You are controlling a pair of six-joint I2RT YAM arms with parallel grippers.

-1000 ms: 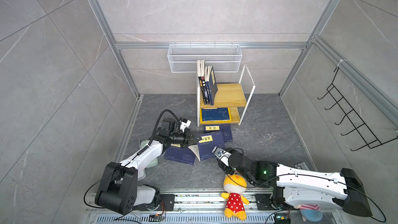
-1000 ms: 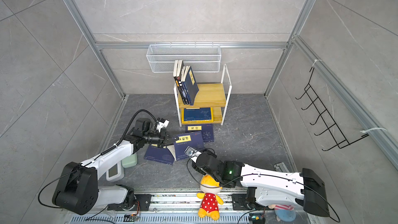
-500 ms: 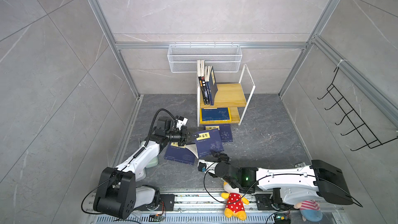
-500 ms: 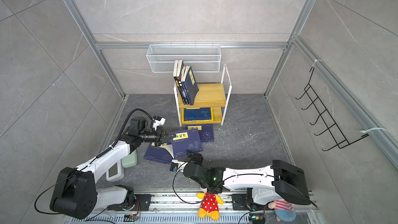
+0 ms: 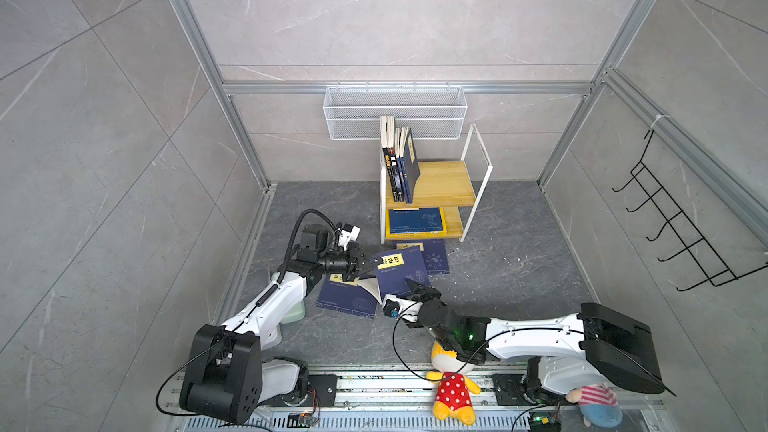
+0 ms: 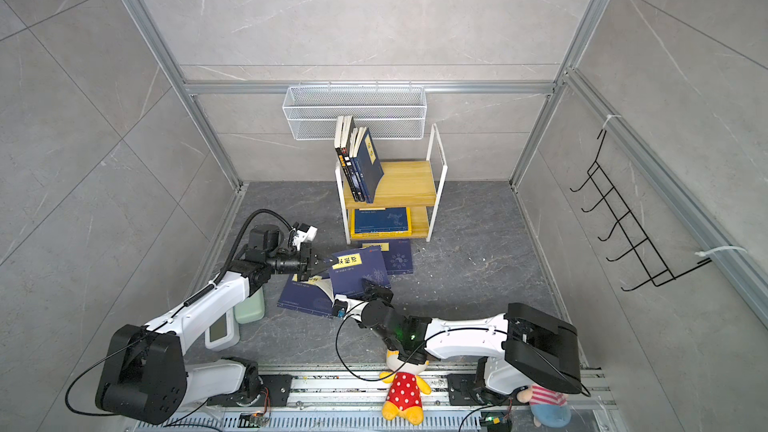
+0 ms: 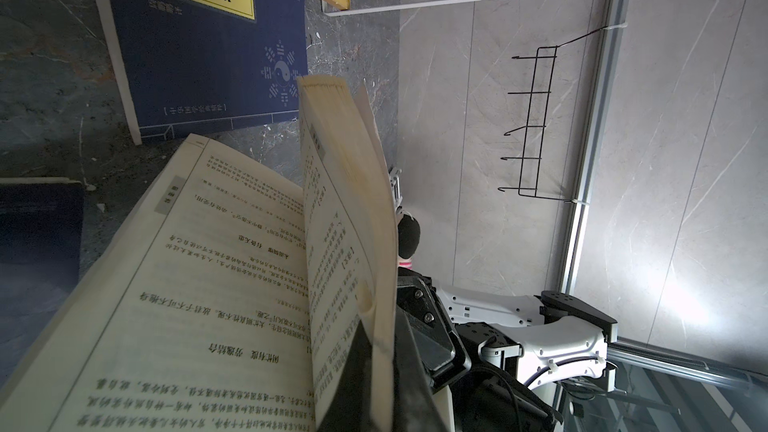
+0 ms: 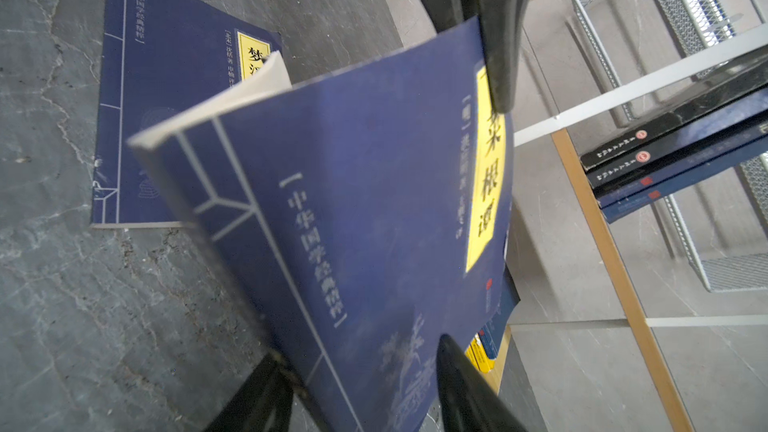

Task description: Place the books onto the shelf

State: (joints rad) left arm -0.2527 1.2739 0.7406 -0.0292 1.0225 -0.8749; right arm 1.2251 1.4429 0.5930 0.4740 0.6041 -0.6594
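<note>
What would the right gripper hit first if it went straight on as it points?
The raised navy book, which the left gripper holds up. Its near edge hangs just ahead of the right gripper, perhaps already between the open jaws; depth is hard to judge.

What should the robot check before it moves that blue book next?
1. Left pincer shut on the raised book: ok.
2. Book closed: not ok, its pages hang open.
3. Right pincer gripping it: not ok, open around its lower edge.
4. Room on the shelf top: ok, bare board beside the standing books.
5. Floor book underneath clear of the pages: cannot tell.
</note>
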